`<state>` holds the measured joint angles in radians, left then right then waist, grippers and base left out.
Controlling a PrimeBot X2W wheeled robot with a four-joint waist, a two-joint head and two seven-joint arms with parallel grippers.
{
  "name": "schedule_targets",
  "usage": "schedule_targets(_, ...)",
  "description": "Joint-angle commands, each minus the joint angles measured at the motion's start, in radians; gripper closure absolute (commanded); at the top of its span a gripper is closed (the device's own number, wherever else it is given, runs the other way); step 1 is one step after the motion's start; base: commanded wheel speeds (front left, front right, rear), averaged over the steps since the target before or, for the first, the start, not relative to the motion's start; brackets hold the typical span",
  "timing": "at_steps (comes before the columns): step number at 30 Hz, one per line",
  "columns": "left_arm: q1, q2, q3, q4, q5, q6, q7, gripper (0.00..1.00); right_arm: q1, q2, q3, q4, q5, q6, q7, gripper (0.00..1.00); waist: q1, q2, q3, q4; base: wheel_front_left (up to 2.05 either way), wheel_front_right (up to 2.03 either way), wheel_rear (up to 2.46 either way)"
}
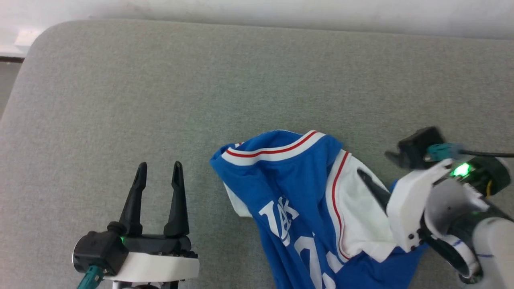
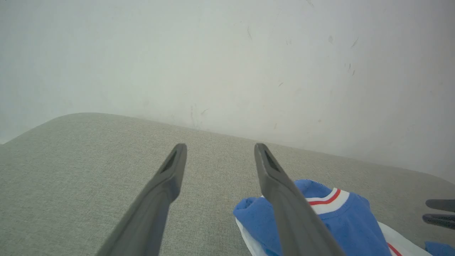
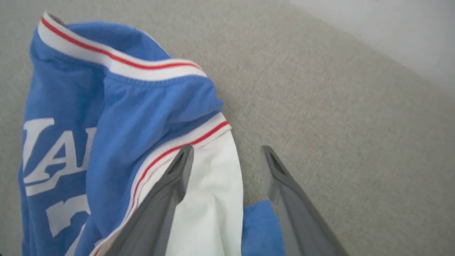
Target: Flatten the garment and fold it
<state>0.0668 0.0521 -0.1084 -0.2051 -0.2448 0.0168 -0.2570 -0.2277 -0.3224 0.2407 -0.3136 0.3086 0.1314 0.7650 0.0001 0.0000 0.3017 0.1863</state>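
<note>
Lying bunched on cushion (image 1: 160, 80), garment (image 1: 289, 176) underlies right gripper (image 3: 227, 151); left gripper (image 1: 159, 165) apart; both jaws spread.

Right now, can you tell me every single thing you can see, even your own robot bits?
garment: one, royal blue and white with red-and-white striped trim and white lettering, lying crumpled at the lower middle of the head view.
padded surface: one, grey fabric, under the garment.
wall: one, white, behind the padded surface.
left gripper: one, black fingers, lower left of the head view, jaws open above bare grey fabric, beside the garment.
right gripper: one, dark fingers, lower right of the head view, jaws open at the edge of the garment's white sleeve, holding nothing.
</note>
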Motion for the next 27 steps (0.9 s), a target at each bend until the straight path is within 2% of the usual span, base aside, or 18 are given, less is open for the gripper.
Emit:
schedule_targets(1, -0.021, -0.002, -0.005, 0.002, 0.003, -0.008, -0.005, 0.00, -0.022, -0.013, 0.026, 0.062, -0.003, -0.001, 0.021, 0.00, -0.0001, 0.0000, 0.021, 0.026, 0.00, 0.00, 0.00)
schedule_targets(7, -0.034, -0.002, -0.015, 0.011, -0.010, -0.004, -0.005, 0.00, -0.045, -0.058, 0.081, 0.214, -0.017, -0.001, 0.044, 0.00, -0.0001, 0.0000, 0.040, 0.063, 0.00, 0.00, 0.00)
schedule_targets(10, -0.033, -0.002, -0.015, 0.014, -0.014, -0.002, -0.005, 0.00, -0.035, -0.053, 0.078, 0.264, -0.012, -0.001, 0.052, 0.00, -0.0001, 0.0000, 0.043, 0.072, 0.00, 0.00, 0.00)
schedule_targets(11, -0.033, -0.002, -0.015, 0.014, -0.015, -0.002, -0.005, 0.00, -0.029, -0.052, 0.080, 0.278, -0.006, -0.001, 0.067, 0.54, -0.0001, 0.0000, 0.043, 0.074, 0.00, 0.00, 0.00)
schedule_targets(12, -0.032, -0.002, -0.015, 0.015, -0.014, -0.001, -0.005, 0.00, -0.025, -0.048, 0.079, 0.283, 0.002, -0.001, 0.072, 1.00, -0.0001, 0.0000, 0.043, 0.075, 0.00, 0.00, 0.00)
schedule_targets(16, -0.032, -0.002, -0.011, 0.015, -0.015, 0.002, -0.005, 0.00, -0.030, -0.032, 0.050, 0.256, 0.023, -0.001, 0.058, 1.00, -0.0001, 0.0000, 0.038, 0.071, 0.00, 0.00, 0.00)
schedule_targets(21, -0.031, -0.002, -0.012, 0.014, -0.017, 0.002, -0.005, 0.00, -0.101, -0.059, -0.023, 0.206, 0.009, -0.001, 0.038, 1.00, -0.0001, 0.0000, 0.038, 0.063, 0.00, 0.00, 0.00)
schedule_targets(25, -0.045, -0.002, -0.030, 0.016, -0.020, -0.001, -0.005, 0.00, -0.225, -0.150, -0.106, 0.172, -0.026, -0.001, 0.069, 1.00, -0.0001, 0.0000, 0.054, 0.076, 0.00, 0.00, 0.00)
schedule_targets(27, -0.051, -0.002, -0.040, 0.020, -0.026, -0.002, -0.005, 0.00, -0.285, -0.219, -0.122, 0.163, -0.053, -0.001, 0.095, 1.00, -0.0001, 0.0000, 0.067, 0.089, 0.00, 0.00, 0.00)
